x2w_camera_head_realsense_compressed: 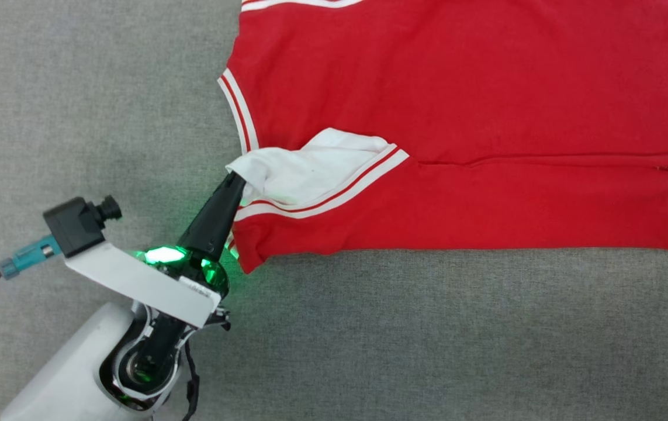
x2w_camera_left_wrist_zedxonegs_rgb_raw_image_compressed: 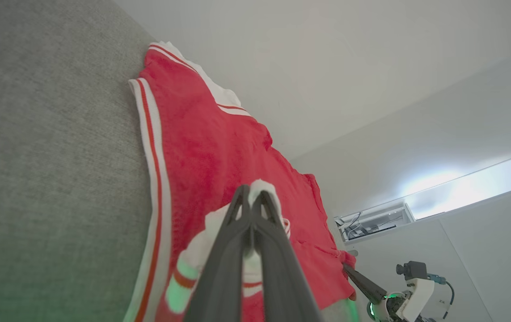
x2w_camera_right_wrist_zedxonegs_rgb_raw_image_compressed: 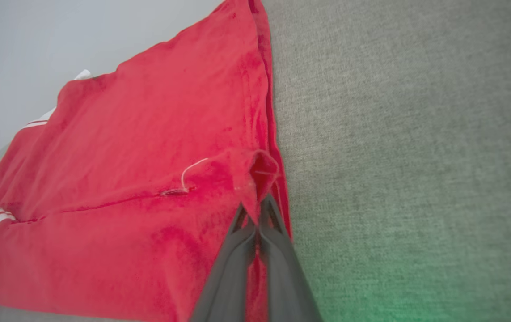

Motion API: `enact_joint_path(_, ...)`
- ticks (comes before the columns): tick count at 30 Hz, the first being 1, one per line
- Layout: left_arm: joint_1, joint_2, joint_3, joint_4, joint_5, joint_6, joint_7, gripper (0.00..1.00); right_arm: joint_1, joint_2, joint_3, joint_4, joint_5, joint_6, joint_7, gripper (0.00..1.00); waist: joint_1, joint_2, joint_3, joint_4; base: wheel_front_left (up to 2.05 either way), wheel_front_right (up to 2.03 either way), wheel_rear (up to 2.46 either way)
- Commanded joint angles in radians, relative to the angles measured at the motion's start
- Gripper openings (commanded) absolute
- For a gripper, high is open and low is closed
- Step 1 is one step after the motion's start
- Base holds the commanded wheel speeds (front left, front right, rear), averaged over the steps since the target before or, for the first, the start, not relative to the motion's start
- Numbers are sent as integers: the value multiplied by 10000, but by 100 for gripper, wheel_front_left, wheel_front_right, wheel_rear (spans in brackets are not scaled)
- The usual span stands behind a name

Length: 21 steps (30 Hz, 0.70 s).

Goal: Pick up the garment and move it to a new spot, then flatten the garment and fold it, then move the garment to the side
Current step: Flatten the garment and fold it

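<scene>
The garment [x2w_camera_head_realsense_compressed: 456,88], a red T-shirt with striped trim, lies spread on the grey surface, its near part folded back over itself. My left gripper [x2w_camera_head_realsense_compressed: 235,182] is shut on the crumpled white sleeve [x2w_camera_head_realsense_compressed: 304,166] at the shirt's left end. In the left wrist view the fingers [x2w_camera_left_wrist_zedxonegs_rgb_raw_image_compressed: 251,194] pinch that white cloth above the red body [x2w_camera_left_wrist_zedxonegs_rgb_raw_image_compressed: 210,147]. At the opposite end of the shirt [x2w_camera_right_wrist_zedxonegs_rgb_raw_image_compressed: 148,134], my right gripper [x2w_camera_right_wrist_zedxonegs_rgb_raw_image_compressed: 255,208] is shut on a lifted red corner of the hem. It appears small in the left wrist view [x2w_camera_left_wrist_zedxonegs_rgb_raw_image_compressed: 347,267], touching the far corner.
Grey fabric surface [x2w_camera_head_realsense_compressed: 427,327] stretches in front of and to the left of the shirt. A pale wall [x2w_camera_left_wrist_zedxonegs_rgb_raw_image_compressed: 327,67] rises behind the far edge. A lit recess with cables [x2w_camera_left_wrist_zedxonegs_rgb_raw_image_compressed: 371,221] sits in the wall beyond my right arm.
</scene>
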Motion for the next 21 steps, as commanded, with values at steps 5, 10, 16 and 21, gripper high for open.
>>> enact_joint_path(5,-56,-68,-35,387,-13,-25,-104,0,-161,-97,274,247,108,-7,-323,0,0,0,-4,-10,0,0,0)
enact_joint_path(10,-48,4,-55,470,51,-23,-128,24,-146,-279,591,301,161,-9,-617,85,0,0,-229,2,0,0,0)
enact_joint_path(16,48,527,-141,512,362,-23,-153,100,-209,-436,665,160,221,-9,-1112,100,0,0,-778,25,0,0,0)
enact_joint_path(21,-187,1430,-422,798,845,-24,132,100,-273,-474,690,-86,226,-9,-1449,100,0,0,-1357,80,0,0,0)
